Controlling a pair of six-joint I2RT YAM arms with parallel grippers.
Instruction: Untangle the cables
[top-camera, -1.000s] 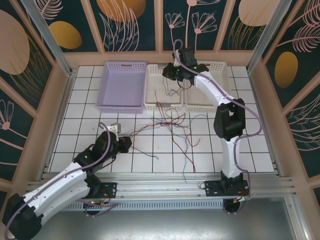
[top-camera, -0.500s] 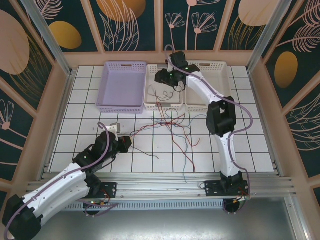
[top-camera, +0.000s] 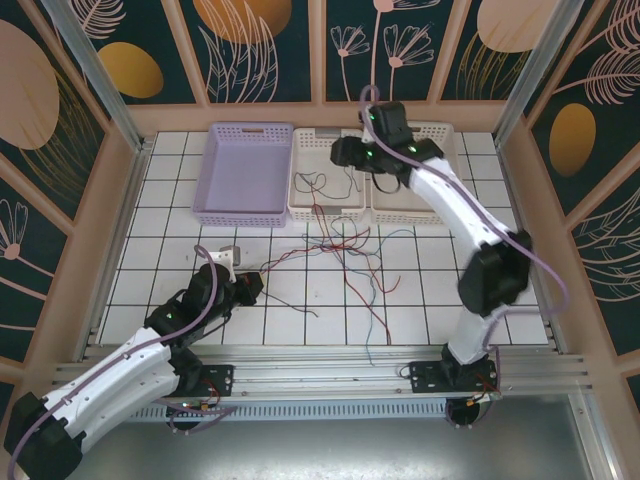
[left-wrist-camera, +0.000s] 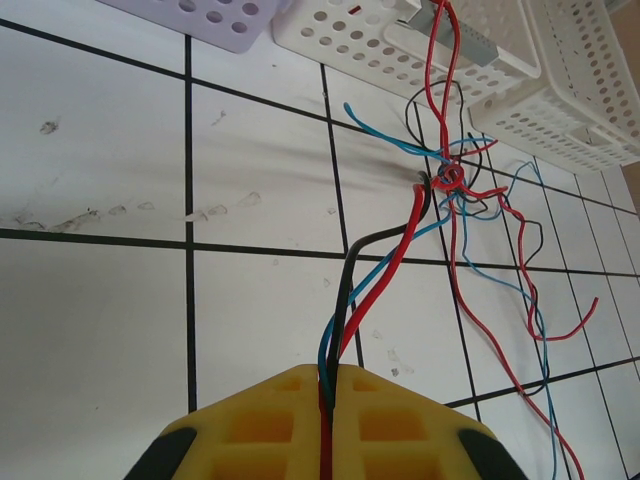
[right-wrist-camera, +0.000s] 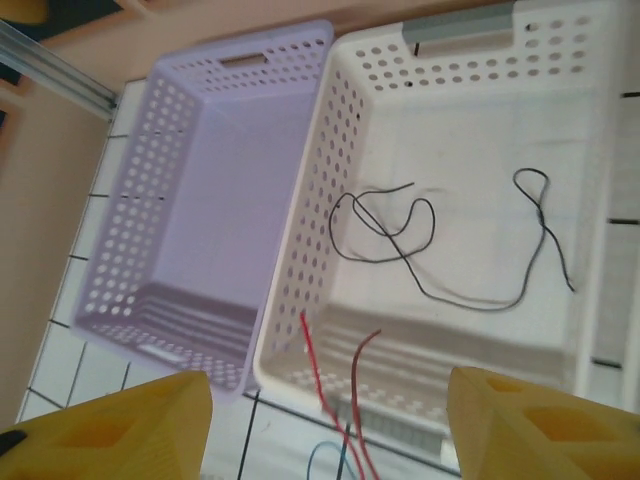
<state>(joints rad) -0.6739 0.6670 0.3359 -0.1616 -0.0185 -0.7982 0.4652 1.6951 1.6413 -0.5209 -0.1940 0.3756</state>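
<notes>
In the overhead view the cables (top-camera: 345, 245) lie as a loose tangle of red, blue and dark strands across the middle of the white tiled tabletop (top-camera: 160, 250), just below the row of baskets at the top of the frame. The left end effector (top-camera: 245, 285) sits low at the lower left of the tangle. Its wrist view shows the yellow fingers (left-wrist-camera: 270, 420) pressed together at the bottom centre, pinching one red, one black and one blue strand that run up and to the right into a small knot of cables (left-wrist-camera: 450, 180) near the white basket (left-wrist-camera: 400, 40). More red and blue loops trail down the right side of that frame. The right end effector (top-camera: 345, 155) hangs over the white basket (top-camera: 328, 205) in the upper centre, between the purple basket (top-camera: 245, 170) on the left and a second white basket (top-camera: 415, 205) on the right. In its wrist view its yellow fingers (right-wrist-camera: 120, 425) are spread wide at the two lower corners, holding nothing. Between them, one dark cable lies loose on the floor of the white basket (right-wrist-camera: 330, 130), curled at the centre and looped towards the right. Two red cables (right-wrist-camera: 312, 350) cross the basket's lower rim, beside the purple basket (right-wrist-camera: 200, 180).
</notes>
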